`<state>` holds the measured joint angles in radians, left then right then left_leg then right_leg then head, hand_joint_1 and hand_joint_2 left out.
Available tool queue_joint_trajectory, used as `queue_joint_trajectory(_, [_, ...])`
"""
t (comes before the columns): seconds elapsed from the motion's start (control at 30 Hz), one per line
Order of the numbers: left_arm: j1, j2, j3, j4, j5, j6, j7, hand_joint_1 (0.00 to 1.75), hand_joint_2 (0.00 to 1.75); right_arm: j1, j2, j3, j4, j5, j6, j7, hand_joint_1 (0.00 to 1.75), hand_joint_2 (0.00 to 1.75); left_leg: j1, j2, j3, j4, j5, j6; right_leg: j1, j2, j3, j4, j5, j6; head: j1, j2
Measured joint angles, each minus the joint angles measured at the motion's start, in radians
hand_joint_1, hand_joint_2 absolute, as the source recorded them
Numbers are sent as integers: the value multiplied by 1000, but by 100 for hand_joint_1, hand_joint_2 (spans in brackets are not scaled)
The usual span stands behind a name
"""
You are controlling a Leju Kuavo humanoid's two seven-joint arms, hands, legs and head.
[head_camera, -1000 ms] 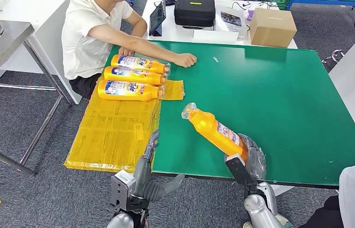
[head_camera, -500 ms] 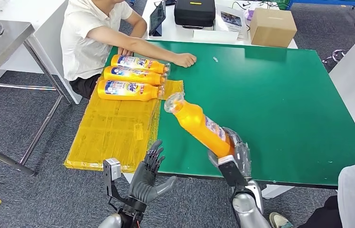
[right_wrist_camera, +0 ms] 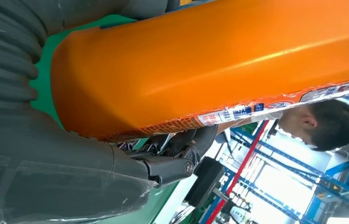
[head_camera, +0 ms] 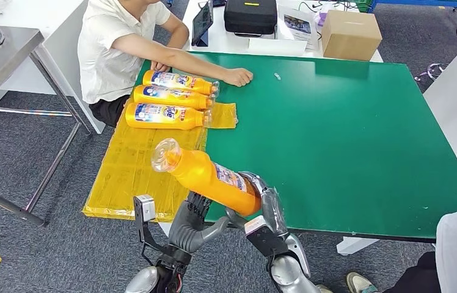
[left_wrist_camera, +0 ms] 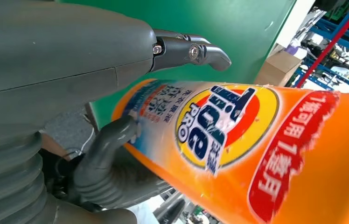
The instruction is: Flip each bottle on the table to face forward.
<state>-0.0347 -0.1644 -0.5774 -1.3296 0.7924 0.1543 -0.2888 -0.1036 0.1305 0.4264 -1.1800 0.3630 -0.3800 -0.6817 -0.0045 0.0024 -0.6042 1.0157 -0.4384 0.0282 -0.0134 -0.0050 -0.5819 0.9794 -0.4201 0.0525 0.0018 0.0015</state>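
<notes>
Nearest the robot, the right hand [head_camera: 263, 204] grips the base of the orange bottle [head_camera: 211, 176] and holds it in the air, tilted, over the near edge of the green table [head_camera: 348, 134]. The left hand [head_camera: 197, 224] sits under the bottle's lower body with fingers apart; whether it bears weight cannot be told. The clear cap [head_camera: 166, 154] points out over the yellow sheet [head_camera: 140, 171]. A base-only hold on a smooth, long bottle could let it twist or slip off the edge. Farther back, three labelled bottles [head_camera: 168, 115] lie side by side near a seated person [head_camera: 116, 49].
</notes>
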Motion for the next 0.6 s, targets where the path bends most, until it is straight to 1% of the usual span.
queue_joint_trajectory(0.3, [-19, -19, 36, -24, 53, -21, -29, 0, 175, -1, 0, 80, 4, -13, 26, 7, 164, 175, 0, 0, 0, 0, 0, 0, 0, 0, 0, 0, 0, 0, 0, 0])
queue_joint_trajectory(0.4, [-19, -23, 55, -51, 69, -23, -40, 0, 175, -2, 0, 95, 9, -18, 38, 15, 161, 175, 0, 0, 0, 0, 0, 0, 0, 0, 0, 0, 0, 0, 0, 0])
queue_joint_trajectory(0.6, [-10, -26, 80, -101, 83, -27, -48, 0, 175, -14, 0, 111, 30, -22, 61, 21, 161, 175, 0, 0, 0, 0, 0, 0, 0, 0, 0, 0, 0, 0, 0, 0])
